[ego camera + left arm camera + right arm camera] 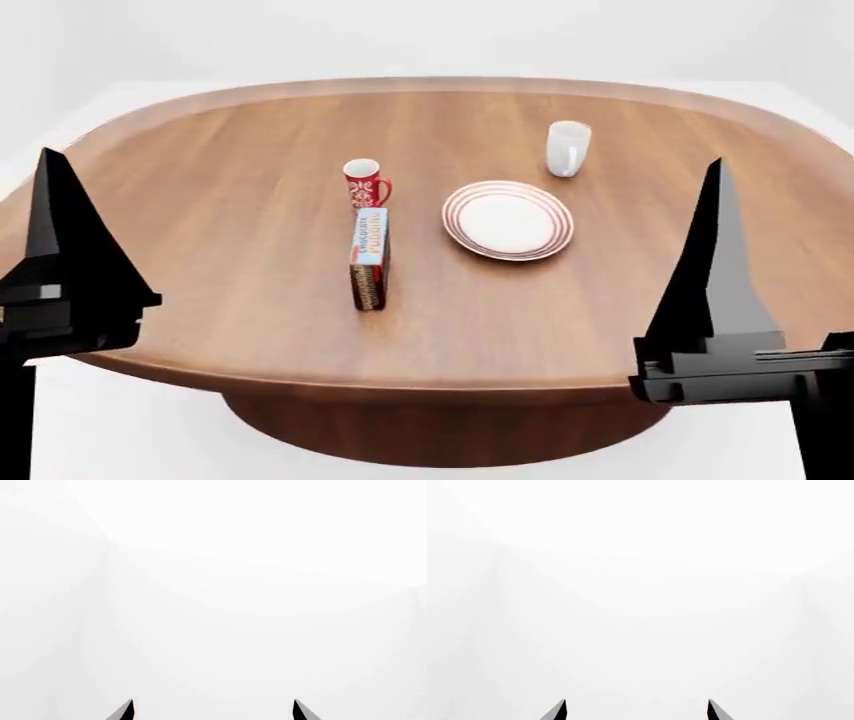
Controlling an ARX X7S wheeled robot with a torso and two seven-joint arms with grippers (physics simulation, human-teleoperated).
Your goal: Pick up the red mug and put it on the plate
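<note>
left claw (54, 215): black, tapered spike | right claw (714, 225): black-grey wedge | bases: stepped, blocky, apparently unmarked

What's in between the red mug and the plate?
Only bare wooden table separates the red mug from the plate, per the head view.
</note>
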